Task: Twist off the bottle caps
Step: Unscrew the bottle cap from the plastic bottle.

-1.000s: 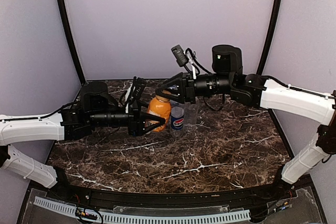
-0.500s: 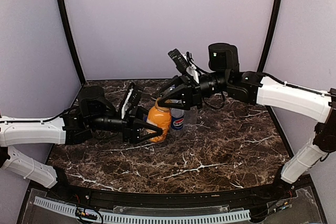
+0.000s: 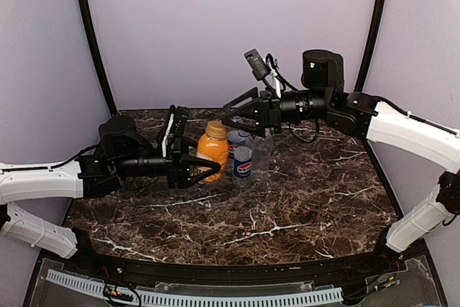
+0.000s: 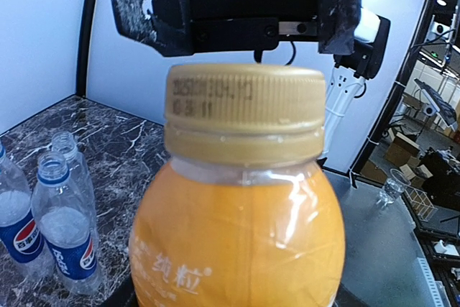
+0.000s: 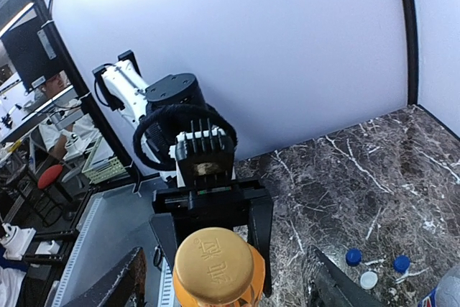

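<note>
**Right hand spread wide over the gold cap**

My right gripper (image 3: 228,114) hangs just above the round gold plastic screw cap (image 3: 215,129). Its jaws are spread wide to either side of the cap and touch nothing. The cap sits on the neck of the short orange plastic bottle (image 3: 215,152), which my left gripper (image 3: 203,168) clasps around the body, about half open. Three clear plastic bottles (image 4: 61,228) stand uncapped on the table, well below it. Two blue caps (image 5: 353,257) and a white cap (image 5: 369,279) lie loose on the dark marbled table (image 3: 302,206).
</note>
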Action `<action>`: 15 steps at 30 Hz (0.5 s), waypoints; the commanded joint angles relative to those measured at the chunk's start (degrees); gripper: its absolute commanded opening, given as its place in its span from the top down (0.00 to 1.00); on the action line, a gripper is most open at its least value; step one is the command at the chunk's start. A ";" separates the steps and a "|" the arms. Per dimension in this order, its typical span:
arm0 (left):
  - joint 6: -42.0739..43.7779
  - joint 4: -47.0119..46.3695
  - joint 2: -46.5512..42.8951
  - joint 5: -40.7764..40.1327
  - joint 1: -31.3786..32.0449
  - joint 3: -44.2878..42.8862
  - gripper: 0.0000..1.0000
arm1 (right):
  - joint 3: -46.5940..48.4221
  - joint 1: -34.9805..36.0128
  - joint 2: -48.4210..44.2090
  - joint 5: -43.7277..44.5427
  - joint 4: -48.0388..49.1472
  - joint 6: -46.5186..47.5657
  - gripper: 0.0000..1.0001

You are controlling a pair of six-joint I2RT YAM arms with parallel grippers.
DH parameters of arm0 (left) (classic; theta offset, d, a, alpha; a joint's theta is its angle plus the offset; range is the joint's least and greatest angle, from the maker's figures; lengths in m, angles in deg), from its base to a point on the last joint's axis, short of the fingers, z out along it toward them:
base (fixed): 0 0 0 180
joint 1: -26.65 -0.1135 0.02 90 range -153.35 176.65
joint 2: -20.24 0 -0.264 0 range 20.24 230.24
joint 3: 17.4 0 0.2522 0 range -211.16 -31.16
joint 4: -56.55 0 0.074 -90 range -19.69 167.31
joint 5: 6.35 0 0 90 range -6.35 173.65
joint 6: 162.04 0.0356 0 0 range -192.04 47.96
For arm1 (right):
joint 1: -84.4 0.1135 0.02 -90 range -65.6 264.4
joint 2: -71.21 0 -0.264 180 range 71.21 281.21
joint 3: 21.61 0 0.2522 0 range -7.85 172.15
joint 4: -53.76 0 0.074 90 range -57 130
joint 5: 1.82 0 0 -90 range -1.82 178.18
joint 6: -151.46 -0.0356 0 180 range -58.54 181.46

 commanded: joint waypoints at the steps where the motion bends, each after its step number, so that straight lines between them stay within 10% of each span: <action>1: 1.56 1.67 -0.37 -5.21 0.00 -1.82 0.88 | -0.56 0.58 -0.99 8.50 0.86 -5.79 0.28; 15: 1.80 2.94 0.14 -7.06 -0.07 -2.72 0.88 | 1.54 3.07 2.97 8.95 -0.12 -5.80 0.38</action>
